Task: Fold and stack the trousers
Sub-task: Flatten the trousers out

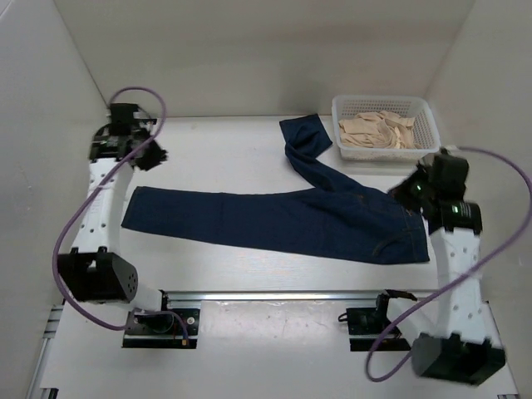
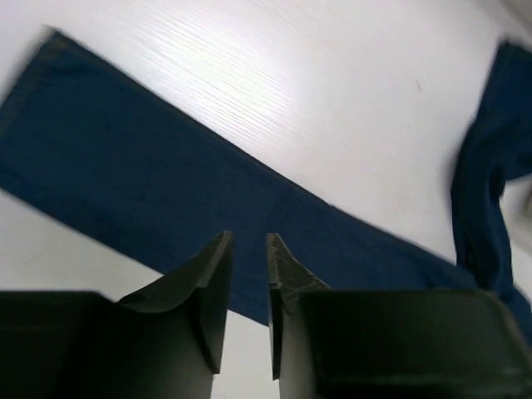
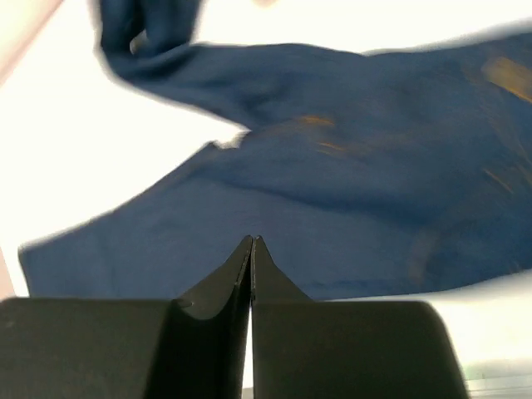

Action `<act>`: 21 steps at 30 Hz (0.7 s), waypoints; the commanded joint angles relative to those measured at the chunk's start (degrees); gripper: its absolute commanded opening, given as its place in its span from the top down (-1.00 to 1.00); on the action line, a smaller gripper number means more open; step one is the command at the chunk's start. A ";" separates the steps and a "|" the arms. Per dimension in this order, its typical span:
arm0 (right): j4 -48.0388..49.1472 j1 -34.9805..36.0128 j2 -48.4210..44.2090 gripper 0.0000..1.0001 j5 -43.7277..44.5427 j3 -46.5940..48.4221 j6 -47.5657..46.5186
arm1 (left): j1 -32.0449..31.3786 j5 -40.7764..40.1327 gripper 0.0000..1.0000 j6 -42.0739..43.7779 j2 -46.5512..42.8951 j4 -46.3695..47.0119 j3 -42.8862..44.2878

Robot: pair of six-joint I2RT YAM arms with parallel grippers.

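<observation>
The dark navy trousers (image 1: 274,218) lie flat on the white table. The waist is at the right, one leg runs left, and the other leg bends back toward the far middle. My left gripper (image 1: 154,155) hovers above the table beyond the left leg's cuff; in the left wrist view (image 2: 248,239) its jaws stand a narrow gap apart with nothing between them, above the leg (image 2: 150,191). My right gripper (image 1: 407,189) hovers by the waist; in the right wrist view (image 3: 253,241) it is shut and empty above the denim (image 3: 332,183).
A white plastic basket (image 1: 426,110) with beige cloth garments (image 1: 378,130) stands at the far right, just beyond the right arm. White walls enclose the table on three sides. A metal rail (image 1: 274,294) runs along the near edge.
</observation>
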 commanded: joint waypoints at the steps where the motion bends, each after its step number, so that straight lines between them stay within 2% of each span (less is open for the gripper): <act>1: 5.02 12.13 15.89 1.00 -2.14 9.07 -6.88 | -8.76 2.16 0.30 -1.20 5.80 1.97 -0.78; 2: 3.87 14.42 20.20 1.00 -1.51 15.11 -8.98 | -11.65 2.15 0.20 -2.60 7.12 2.59 -1.31; 3: 3.25 17.67 24.07 0.85 -2.98 17.52 -9.87 | -12.90 2.67 0.08 -3.14 10.00 3.64 -1.31; 4: 3.25 18.57 31.07 0.66 -4.83 19.63 -10.66 | -13.96 2.68 -0.19 -3.66 11.51 3.65 -1.92; 6: 5.00 19.72 37.09 0.30 -7.30 25.52 -11.19 | -16.34 6.09 -0.66 -3.67 16.24 4.61 -1.93; 7: 5.00 20.59 42.86 0.10 -7.31 27.97 -11.19 | -16.34 7.59 -0.86 -3.67 17.84 4.61 -1.93; 8: 4.22 20.60 45.70 -0.07 -7.31 30.78 -11.19 | -16.95 8.82 -0.94 -3.67 19.16 5.22 -1.41; 9: 3.52 21.21 48.43 -0.34 -7.31 36.55 -11.19 | -17.91 8.83 -0.97 -3.67 20.22 5.23 -1.40; 10: 2.55 21.91 53.94 -0.50 -6.70 39.57 -11.19 | -17.92 8.31 -0.97 -4.28 21.62 5.23 -1.40; 13: -0.70 23.49 63.35 -0.85 -6.69 49.31 -11.19 | -18.71 7.69 -0.95 -4.98 22.25 6.45 -4.11; 15: -1.76 25.51 68.46 -0.98 -4.68 53.29 -11.19 | -18.02 8.47 -0.94 -4.99 22.25 7.07 -6.13; 16: -2.46 26.39 69.97 -0.98 -2.84 56.70 -11.19 | -16.27 10.74 -0.94 -4.99 22.25 8.03 -9.28; 19: -3.17 28.42 75.69 -0.98 2.26 61.90 -11.19 | -15.03 10.76 -0.94 -4.99 21.54 8.83 -12.64; 21: -3.17 28.95 78.84 -0.95 2.27 62.45 -10.41 | -15.02 10.76 -0.92 -4.99 21.54 8.83 -13.87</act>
